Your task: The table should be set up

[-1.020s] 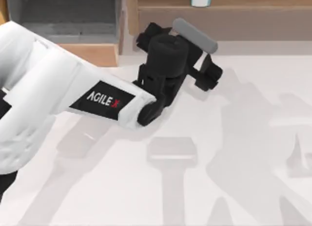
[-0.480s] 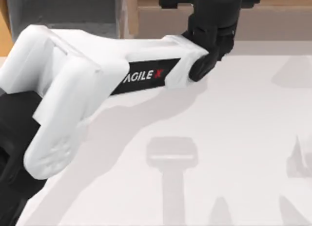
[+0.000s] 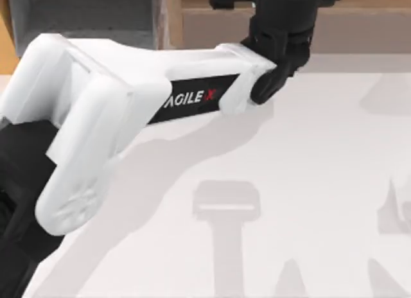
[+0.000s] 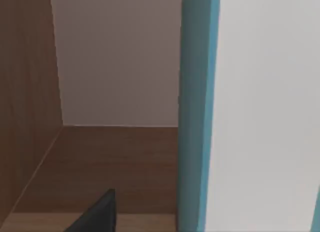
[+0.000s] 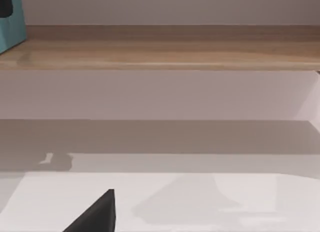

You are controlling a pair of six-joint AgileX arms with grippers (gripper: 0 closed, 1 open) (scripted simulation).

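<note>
The left gripper [image 3: 282,2] is reached out to the wooden shelf [image 3: 359,28] at the far edge of the table [image 3: 308,182], its black wrist sitting over the shelf's front lip; whether its fingers are wide, narrow or holding something cannot be told, since one dark fingertip [image 4: 97,214] alone is seen in the left wrist view. Just beyond that fingertip, on the shelf board, a tall white panel with a teal edge [image 4: 197,112] stands upright, close to the camera. Judging from this, the arm is likely placed at the shelf to fetch or set down something needed for the setting, though the object cannot be named. The off-white table lies in front of the shelf, broad and flat, crossed by the left arm's white link [image 3: 128,105]. Beside the shelf a grey-lined box [image 3: 83,22] stands, leaving little side room there. In the right wrist view the shelf's long front edge is faced from well back.
</note>
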